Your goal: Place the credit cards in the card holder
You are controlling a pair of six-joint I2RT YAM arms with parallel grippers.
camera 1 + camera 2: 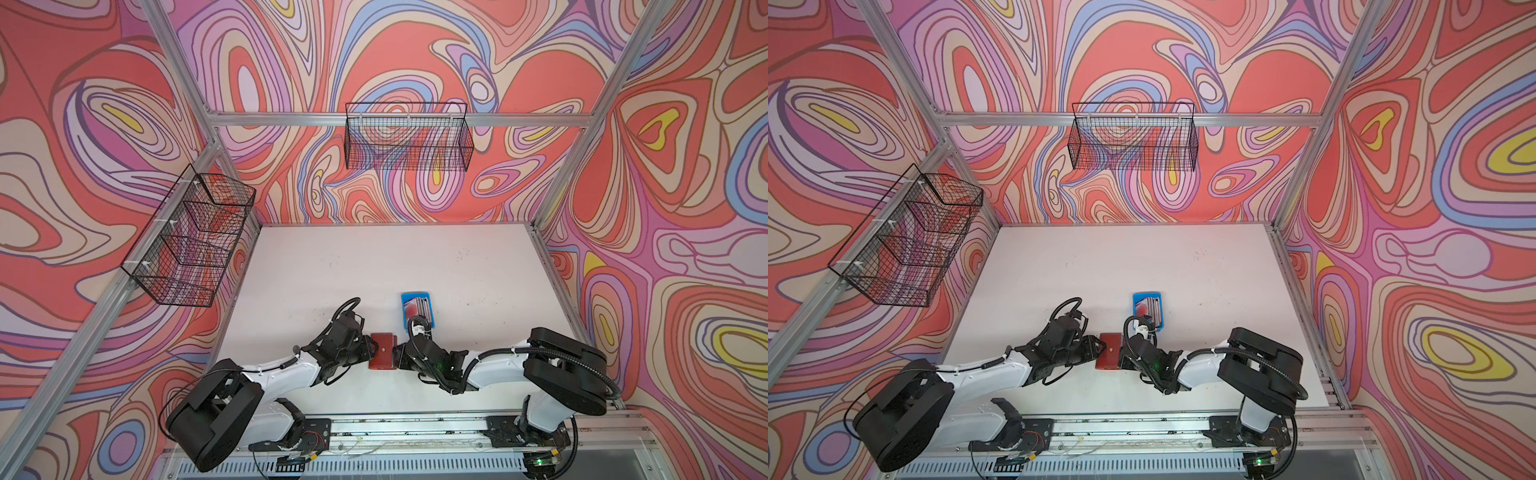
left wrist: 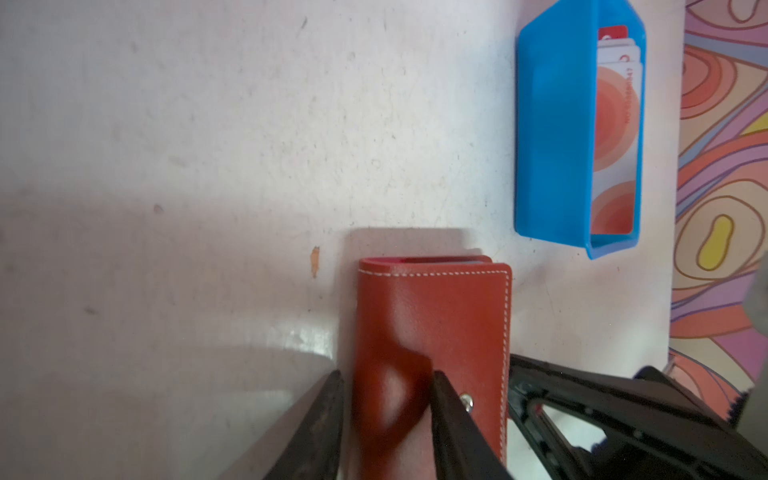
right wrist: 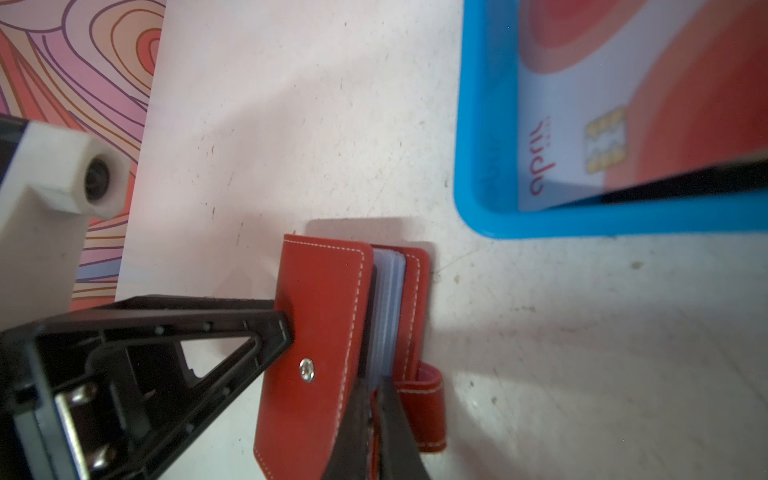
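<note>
lying flat, card holder [image 1: 382, 350] (long axis front-to-back); both end effectors grasping it.

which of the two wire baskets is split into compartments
The wire basket on the left wall; dividers split it into sections, while the back-wall basket is one open bin.

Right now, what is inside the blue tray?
The blue tray holds the credit cards, fanned in a stack. The front one is white with red circles; a red-topped card peeks from behind. The faces of the cards behind are covered, so their number is unclear.
</note>
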